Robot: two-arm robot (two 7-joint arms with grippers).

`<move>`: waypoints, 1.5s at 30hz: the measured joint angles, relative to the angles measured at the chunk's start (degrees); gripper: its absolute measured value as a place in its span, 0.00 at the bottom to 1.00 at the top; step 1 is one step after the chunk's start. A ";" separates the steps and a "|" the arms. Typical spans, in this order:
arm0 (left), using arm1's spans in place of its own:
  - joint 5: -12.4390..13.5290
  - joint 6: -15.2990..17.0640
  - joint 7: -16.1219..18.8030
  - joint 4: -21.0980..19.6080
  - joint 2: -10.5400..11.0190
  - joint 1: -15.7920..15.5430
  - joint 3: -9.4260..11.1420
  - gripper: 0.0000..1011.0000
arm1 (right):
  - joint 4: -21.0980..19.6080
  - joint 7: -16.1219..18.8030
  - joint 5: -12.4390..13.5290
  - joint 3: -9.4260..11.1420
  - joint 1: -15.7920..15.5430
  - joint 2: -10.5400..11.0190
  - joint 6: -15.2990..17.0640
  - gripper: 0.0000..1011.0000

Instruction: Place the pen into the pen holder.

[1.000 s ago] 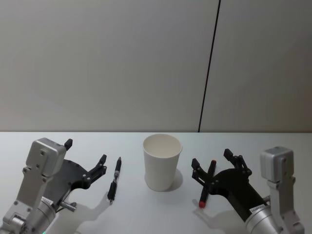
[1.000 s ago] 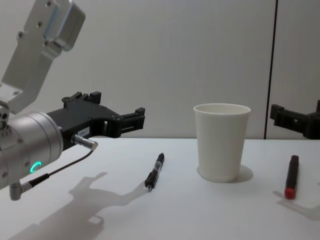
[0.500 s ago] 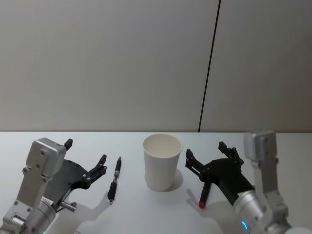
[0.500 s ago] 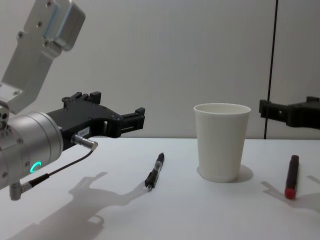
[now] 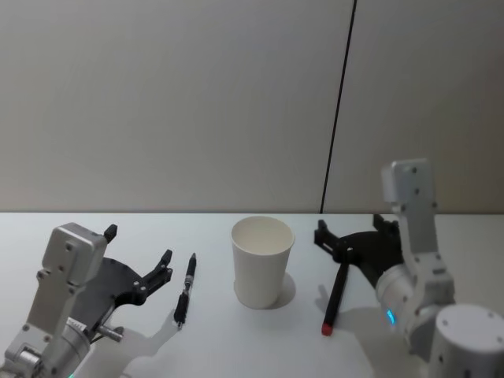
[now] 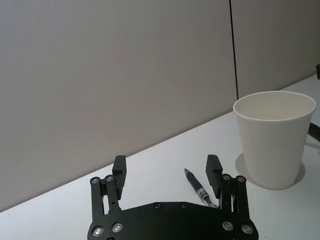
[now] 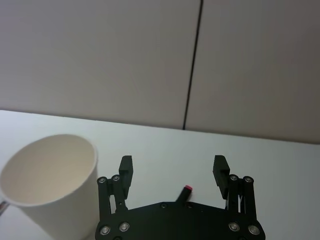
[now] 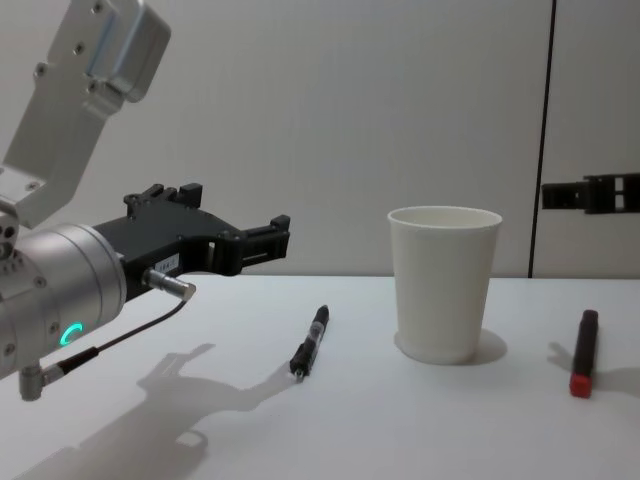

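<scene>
White paper cup (image 5: 262,260), serving as the pen holder, stands upright and open-mouthed at the centre of a pale table (image 5: 236,346), against a grey panelled wall (image 5: 157,102) with a dark vertical seam.

Seen from the head camera, a black pen (image 5: 184,290) lies flat on the table at the cup's 9 o'clock, apart from it, with one end toward the wall and the other toward the robot. A red-tipped pen (image 5: 334,299) lies flat at the cup's 3 o'clock, near the cup but not touching it, its larger red end nearest the robot.

The left gripper (image 5: 139,244) hangs above the table at the black pen's 9 o'clock, just beside it. Its fingers are spread wide and hold nothing. In the left wrist view the black pen (image 6: 200,190) shows beside one finger (image 6: 212,167), and the cup (image 6: 274,137) stands beyond it.

The right gripper (image 5: 350,228) is raised over the far end of the red-tipped pen, clear of the table. Its fingers are also spread wide and empty. In the right wrist view a red tip (image 7: 187,188) shows past the palm, between the two fingers, with the cup (image 7: 47,190) close alongside.

From the chest camera both pens rest on the table either side of the cup (image 8: 443,285), and neither one is in it.
</scene>
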 joint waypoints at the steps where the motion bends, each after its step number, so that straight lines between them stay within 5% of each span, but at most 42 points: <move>1: 0.00 0.00 0.00 0.00 0.00 0.00 0.00 0.99 | -0.08 -0.82 -0.21 0.26 0.75 -0.45 2.06 0.99; 10: 0.00 0.00 0.00 0.00 0.00 0.00 0.00 0.99 | 0.14 -4.87 -0.73 2.43 4.60 -3.33 14.69 0.99; 25: 0.00 0.00 0.00 0.00 0.00 0.00 0.00 0.99 | 3.01 -8.43 0.34 6.81 7.00 -9.31 28.55 0.99; 45: 0.00 0.00 0.00 0.00 0.00 0.00 0.00 0.99 | 6.16 -8.49 0.92 7.60 7.75 -13.23 30.46 0.99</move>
